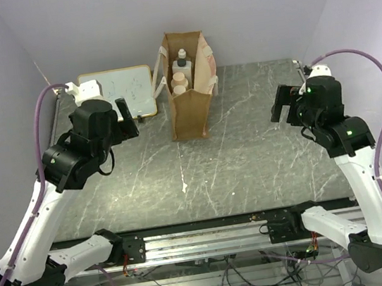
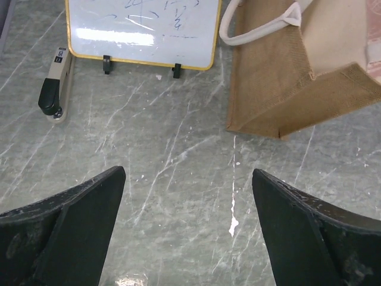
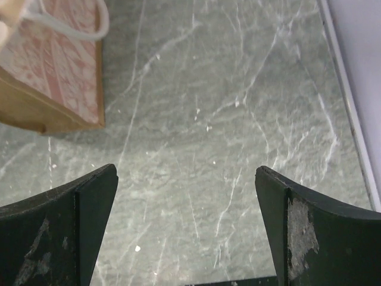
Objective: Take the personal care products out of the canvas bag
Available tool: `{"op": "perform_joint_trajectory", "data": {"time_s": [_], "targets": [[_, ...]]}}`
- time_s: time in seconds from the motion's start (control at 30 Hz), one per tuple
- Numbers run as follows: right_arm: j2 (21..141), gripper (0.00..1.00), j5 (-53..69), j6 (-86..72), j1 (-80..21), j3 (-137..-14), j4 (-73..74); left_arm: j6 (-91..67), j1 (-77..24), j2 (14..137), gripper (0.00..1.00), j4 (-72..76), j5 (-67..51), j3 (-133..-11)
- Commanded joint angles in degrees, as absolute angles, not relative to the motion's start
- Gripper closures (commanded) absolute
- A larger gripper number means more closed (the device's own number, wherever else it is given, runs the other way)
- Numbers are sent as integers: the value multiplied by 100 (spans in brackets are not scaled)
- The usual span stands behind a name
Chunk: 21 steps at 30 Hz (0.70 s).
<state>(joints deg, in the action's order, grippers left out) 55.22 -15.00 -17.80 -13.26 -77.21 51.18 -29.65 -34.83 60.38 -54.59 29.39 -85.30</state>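
Nothing is out yet. The bottles (image 1: pixel 180 72) I can see all stand inside the bag (image 1: pixel 190 111), which is upright by the middle of the table's (image 1: pixel 251 163) far edge. My left gripper (image 2: pixel 189 232) and right gripper (image 3: pixel 186 229) both gape wide and empty, one on each side of the bag and clear of it. Every bottle is left to lift.

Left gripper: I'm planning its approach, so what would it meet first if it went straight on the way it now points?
The left gripper would probably meet the whiteboard first, past the bare table and beside the canvas bag; depth is unclear.
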Motion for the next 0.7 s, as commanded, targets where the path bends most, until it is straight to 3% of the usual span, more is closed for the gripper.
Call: {"op": "perform_joint_trajectory", "data": {"time_s": [0.0,0.33,0.67], "targets": [[5550,0,-1551,-2012,-1358,-7355,5021,-3204,-3379,6250,1,-5260,3287,-8584],[5768,0,-1527,-2441,-1387,-6789,4864,-3372,-3278,6554,1,-5033,3016,-8361],[5981,0,-433,-2547,-1395,-6360,3739,-3464,-3109,6972,1,-4072,1927,-8420]]}}
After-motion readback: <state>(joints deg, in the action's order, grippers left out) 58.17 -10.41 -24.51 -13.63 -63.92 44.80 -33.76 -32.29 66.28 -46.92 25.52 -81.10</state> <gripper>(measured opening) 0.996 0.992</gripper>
